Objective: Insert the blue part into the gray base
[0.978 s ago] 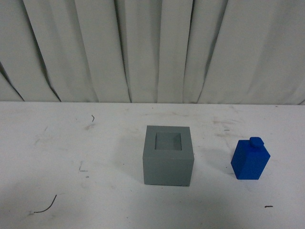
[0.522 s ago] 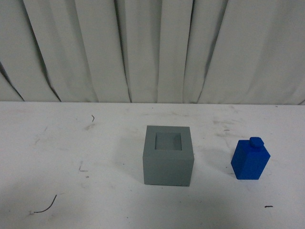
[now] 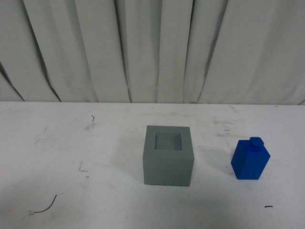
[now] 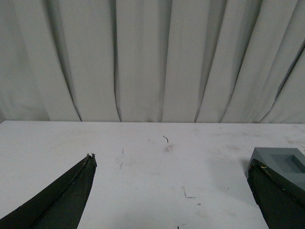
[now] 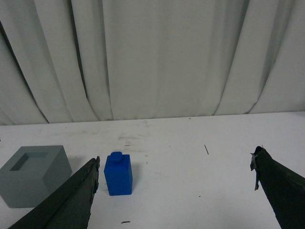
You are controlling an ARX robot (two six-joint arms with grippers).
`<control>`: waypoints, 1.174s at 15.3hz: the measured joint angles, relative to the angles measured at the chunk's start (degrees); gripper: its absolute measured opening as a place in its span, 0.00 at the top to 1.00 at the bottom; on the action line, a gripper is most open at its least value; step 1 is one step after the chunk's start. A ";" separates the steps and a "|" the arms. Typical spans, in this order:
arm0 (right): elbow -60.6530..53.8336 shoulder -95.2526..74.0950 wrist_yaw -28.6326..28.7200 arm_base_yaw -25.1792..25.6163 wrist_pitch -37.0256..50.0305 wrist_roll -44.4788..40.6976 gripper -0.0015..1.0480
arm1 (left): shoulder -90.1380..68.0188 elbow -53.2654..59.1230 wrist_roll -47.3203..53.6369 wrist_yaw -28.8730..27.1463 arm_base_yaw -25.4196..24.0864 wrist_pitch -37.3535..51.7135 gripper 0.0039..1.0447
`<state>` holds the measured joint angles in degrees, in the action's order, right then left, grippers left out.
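Note:
The gray base (image 3: 168, 155), a matte cube with a square recess on top, stands at the table's middle in the front view. The blue part (image 3: 250, 159) stands upright to its right, apart from it, knob up. Neither gripper shows in the front view. In the left wrist view my left gripper (image 4: 171, 164) is open and empty, and the gray base (image 4: 283, 164) sits behind one fingertip. In the right wrist view my right gripper (image 5: 175, 162) is open and empty; the blue part (image 5: 118, 174) stands just ahead of one fingertip, with the gray base (image 5: 33, 174) to its left.
The white table (image 3: 71, 143) carries scuffs and a few small dark scraps, one near the front left (image 3: 47, 205) and one at the front right (image 3: 269, 207). A pleated white curtain (image 3: 152, 47) closes off the back.

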<state>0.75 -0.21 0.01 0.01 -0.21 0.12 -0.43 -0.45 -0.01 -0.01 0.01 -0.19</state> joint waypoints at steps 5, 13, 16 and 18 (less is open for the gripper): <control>0.15 -2.93 -6.58 -2.14 0.81 1.70 0.06 | 0.00 0.00 0.00 0.00 0.00 0.00 0.06; 33.64 -81.20 5.16 5.53 52.59 1.60 0.06 | 0.00 0.00 0.00 0.00 0.00 0.02 0.06; 47.01 -97.77 15.93 3.13 48.46 -5.46 0.06 | 0.00 0.00 0.00 0.00 0.00 0.02 0.06; 51.41 -102.42 27.61 2.21 43.23 -14.08 0.06 | 0.00 0.00 0.02 0.00 0.00 0.02 0.06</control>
<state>52.16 -102.63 27.62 2.22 43.03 -13.96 -0.43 -0.45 0.01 -0.01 0.01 -0.16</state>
